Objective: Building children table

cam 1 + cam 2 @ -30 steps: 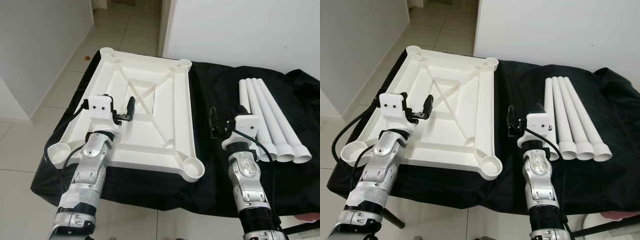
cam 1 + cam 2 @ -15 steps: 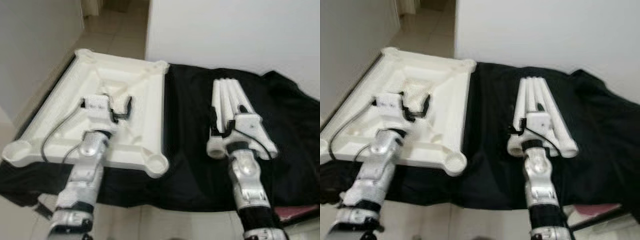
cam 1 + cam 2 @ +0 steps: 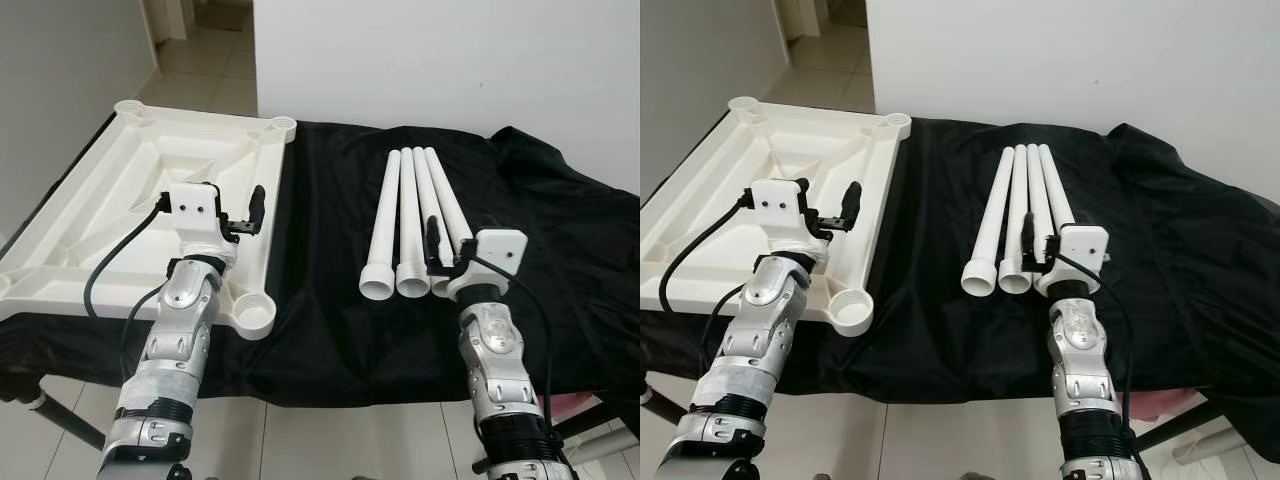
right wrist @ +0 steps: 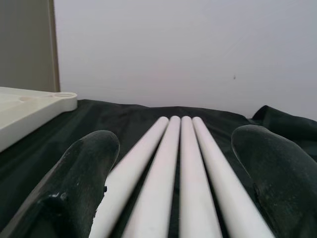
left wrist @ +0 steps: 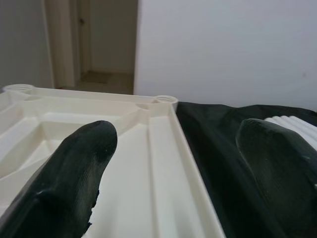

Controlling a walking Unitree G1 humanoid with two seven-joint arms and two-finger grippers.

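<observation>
The white plastic table top (image 3: 120, 190) lies upside down on the left of the black-covered table, with round leg sockets (image 3: 253, 314) at its corners. Several white tube legs (image 3: 405, 210) lie side by side to its right, wider ends toward me. My left gripper (image 3: 238, 215) is open above the top's right rim (image 5: 168, 144), holding nothing. My right gripper (image 3: 452, 245) is open just above the near ends of the legs (image 4: 181, 163), which run away between its fingers (image 4: 81, 178). It holds nothing.
A black cloth (image 3: 320, 230) covers the work table and hangs over its front edge. A white wall (image 3: 450, 60) rises right behind it. A tiled passage (image 3: 200, 40) opens at the far left. Something pink (image 3: 1160, 400) shows under the cloth at the lower right.
The whole view has swung to the right. My right gripper, earlier left of the legs, now hovers over their near ends. My left gripper went from the top's middle to its right rim.
</observation>
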